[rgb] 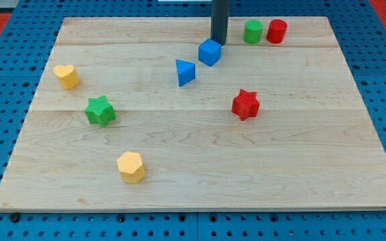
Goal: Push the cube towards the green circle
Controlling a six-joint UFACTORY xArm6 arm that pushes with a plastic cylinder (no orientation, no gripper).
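The blue cube (209,51) sits near the view's top centre of the wooden board (300,167). The green circle, a short green cylinder (252,31), stands to the cube's upper right, with a red cylinder (277,31) touching or almost touching its right side. My tip (218,42) is at the end of the dark rod, just above and right of the cube's top edge, touching or nearly touching it, between the cube and the green cylinder.
A blue triangular block (185,71) lies just lower left of the cube. A red star (244,104) is right of centre. A yellow heart (66,75) and green star (100,110) are at left. A yellow hexagon (131,167) is lower left.
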